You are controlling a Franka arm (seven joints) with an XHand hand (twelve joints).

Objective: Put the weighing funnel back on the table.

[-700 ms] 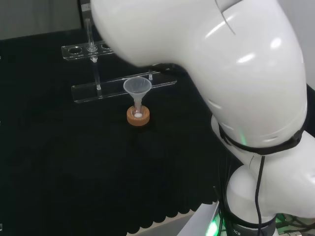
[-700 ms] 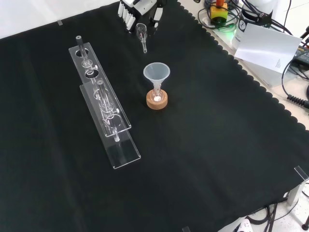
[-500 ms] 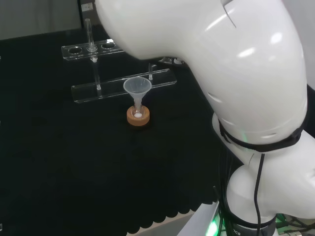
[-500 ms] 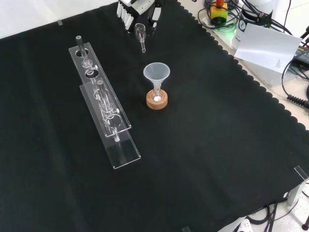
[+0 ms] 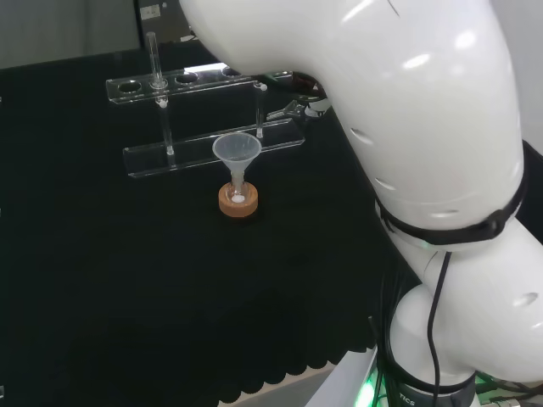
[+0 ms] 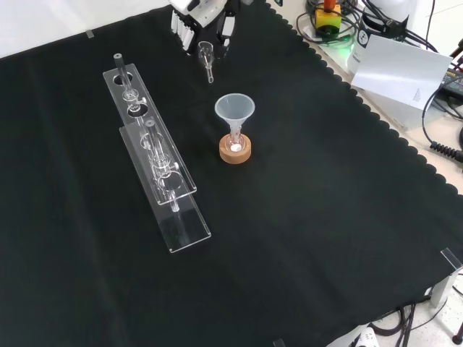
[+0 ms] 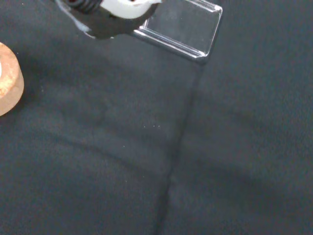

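Observation:
In the front view the hand [image 6: 203,13] reaches in from the far edge of the cloth. Its two fingers [image 6: 181,22] are curled on the weighing funnel [image 6: 206,53], a small clear scoop whose short stem points down toward the cloth. The piece hangs just beyond the big funnel [image 6: 234,108]. In the head view the weighing funnel [image 5: 294,108] glints under the arm's big white link, right of the big funnel [image 5: 237,148]. A blurred part of the hand [image 7: 113,9] shows in the wrist view.
The big funnel stands in a small flask on a cork ring [image 6: 236,152], which also shows in the wrist view [image 7: 7,81]. A long clear rack [image 6: 155,155] with glass tubes lies left of it. A white sheet [image 6: 401,69] and cables lie past the cloth's scalloped right edge.
The hand has carried the weighing funnel a little to the left in the front view. In the head view the arm's link has swung away, uncovering the piece.

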